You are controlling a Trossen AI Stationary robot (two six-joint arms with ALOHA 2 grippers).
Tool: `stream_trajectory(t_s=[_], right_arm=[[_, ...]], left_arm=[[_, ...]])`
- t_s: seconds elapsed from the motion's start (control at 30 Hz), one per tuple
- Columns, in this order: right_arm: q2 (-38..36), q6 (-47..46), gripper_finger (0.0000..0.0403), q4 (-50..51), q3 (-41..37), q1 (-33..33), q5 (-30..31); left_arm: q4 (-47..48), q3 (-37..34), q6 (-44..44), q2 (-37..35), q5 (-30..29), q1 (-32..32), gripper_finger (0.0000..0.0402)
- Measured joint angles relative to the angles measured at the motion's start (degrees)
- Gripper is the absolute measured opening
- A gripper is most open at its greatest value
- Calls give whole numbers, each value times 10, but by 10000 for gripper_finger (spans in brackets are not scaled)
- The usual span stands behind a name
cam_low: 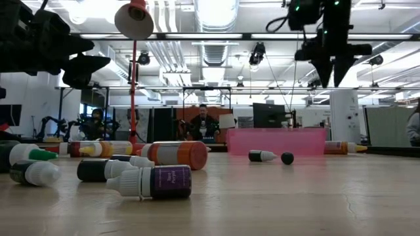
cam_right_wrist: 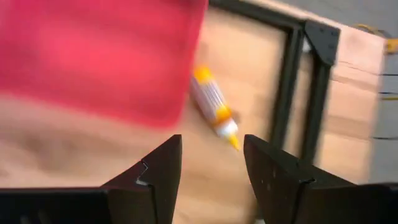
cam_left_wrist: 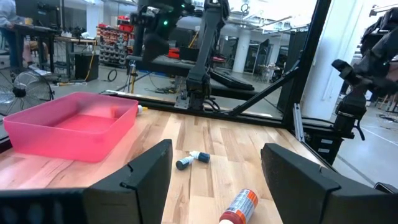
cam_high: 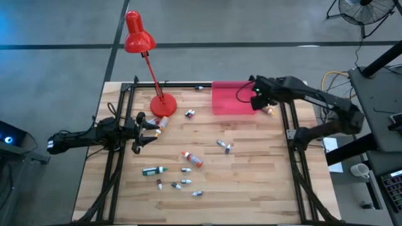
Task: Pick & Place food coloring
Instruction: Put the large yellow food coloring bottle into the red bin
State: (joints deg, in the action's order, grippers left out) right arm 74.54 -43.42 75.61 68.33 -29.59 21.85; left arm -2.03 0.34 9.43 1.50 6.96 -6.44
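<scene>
I have the right gripper (cam_high: 269,108) hanging above the table just off the pink rectangular plastic tray (cam_high: 233,99); its jaws stand partly apart and hold nothing. Directly below and just ahead of those jaws lies a small yellow-orange dropper bottle (cam_right_wrist: 214,109), on the wood beside the tray's edge, not inside it. My left gripper (cam_high: 146,128) sits at the opposite side of the light wooden slatted table (cam_high: 251,182), close to the round base of the red desk lamp (cam_high: 141,47), jaws spread wide and empty. Ahead of its jaws lie an orange-and-white bottle (cam_left_wrist: 239,208) and, beyond it, two tiny pale-capped bottles (cam_left_wrist: 191,159). The other bottles (cam_high: 179,177) lie scattered across the table, some near the left jaws and the rest farther off.
</scene>
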Motion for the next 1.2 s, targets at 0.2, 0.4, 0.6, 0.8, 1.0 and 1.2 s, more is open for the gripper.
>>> stream_trajectory(t_s=[0.2, 0.4, 0.6, 0.8, 1.0, 1.2], right_arm=[[77, 135, 164, 72, 14, -42, -79], [99, 236, 164, 63, -19, -88, -127], [97, 271, 164, -6, -71, -120, -132], [106, 270, 164, -41, -116, -121, -107], [116, 300, 164, -93, -136, -123, -82], [154, 322, 164, -131, -148, -140, -84]], left_arm=[[0, 0, 0, 0, 0, 0, 220], [0, 0, 0, 0, 0, 0, 220], [0, 0, 0, 0, 0, 0, 220], [0, 0, 0, 0, 0, 0, 220], [0, 0, 0, 0, 0, 0, 220], [0, 0, 0, 0, 0, 0, 220]])
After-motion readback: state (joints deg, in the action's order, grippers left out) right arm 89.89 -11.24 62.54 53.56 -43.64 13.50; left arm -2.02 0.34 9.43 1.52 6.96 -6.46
